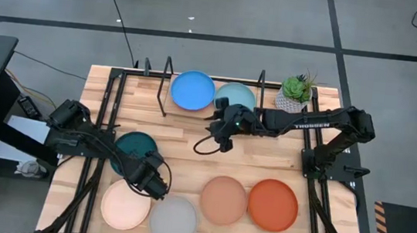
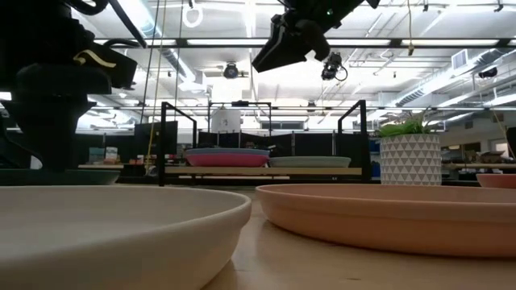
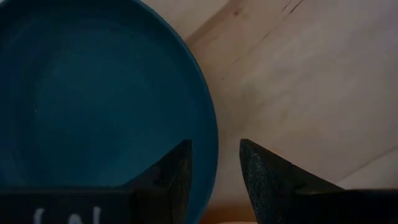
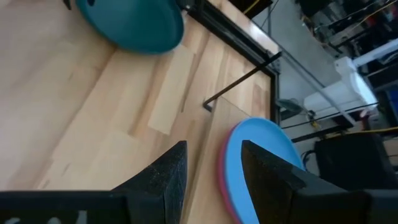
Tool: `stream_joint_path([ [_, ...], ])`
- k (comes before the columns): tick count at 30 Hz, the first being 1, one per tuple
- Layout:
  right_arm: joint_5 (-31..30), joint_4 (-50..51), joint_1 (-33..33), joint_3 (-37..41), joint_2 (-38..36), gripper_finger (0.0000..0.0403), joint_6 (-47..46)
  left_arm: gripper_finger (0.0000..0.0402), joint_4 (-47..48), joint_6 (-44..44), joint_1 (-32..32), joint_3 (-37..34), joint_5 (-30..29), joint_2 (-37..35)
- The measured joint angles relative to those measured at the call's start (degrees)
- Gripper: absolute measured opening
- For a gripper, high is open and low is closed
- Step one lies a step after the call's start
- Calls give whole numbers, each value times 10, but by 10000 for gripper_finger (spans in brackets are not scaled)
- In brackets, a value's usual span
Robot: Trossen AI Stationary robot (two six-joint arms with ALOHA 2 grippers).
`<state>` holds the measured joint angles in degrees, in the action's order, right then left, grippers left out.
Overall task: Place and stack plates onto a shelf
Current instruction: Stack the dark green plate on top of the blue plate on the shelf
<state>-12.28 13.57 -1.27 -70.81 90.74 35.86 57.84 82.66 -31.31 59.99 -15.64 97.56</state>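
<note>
Left gripper (image 1: 156,185) sits low at the 7 o'clock part of the tabletop (image 1: 189,149), at the 4 o'clock rim of the dark teal plate (image 1: 133,149). In the left wrist view its fingers (image 3: 177,177) are parted by a narrow gap and straddle that rim, one finger over the plate's inner surface and the other outside over bare wood. Whether they are pressing on the rim cannot be told.

Right gripper (image 1: 224,136) is raised above the tabletop near centre, at about 6 o'clock from the shelf (image 1: 147,71). Its fingers (image 4: 168,174) stand slightly apart and hold nothing.

The shelf occupies the 12 o'clock edge. On it the blue plate (image 1: 192,90) lies on top of the magenta plate (image 2: 228,159), whose edge shows beneath it in the low and right wrist views. The light blue plate (image 1: 235,97) lies just beside this pair on the shelf board, at 3 o'clock from it.

Along the 6 o'clock edge the cream plate (image 1: 125,205), grey plate (image 1: 173,220), peach plate (image 1: 224,199) and orange-red plate (image 1: 273,205) lie flat in a row. A potted plant (image 1: 296,92) stands at 1 o'clock.
</note>
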Motion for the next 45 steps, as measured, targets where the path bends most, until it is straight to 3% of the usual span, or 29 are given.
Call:
stream_joint_path([
  [24, 49, -7, -34, 0, 0, 158, 10, 142, -6, 22, 0, 0, -1, 0],
  [36, 45, 79, -19, 0, 0, 158, -70, 142, -8, -55, 8, -14, -15, 0],
  [45, -19, 151, 27, 0, 0, 158, -141, 141, -10, -128, 31, -42, -6, 0],
])
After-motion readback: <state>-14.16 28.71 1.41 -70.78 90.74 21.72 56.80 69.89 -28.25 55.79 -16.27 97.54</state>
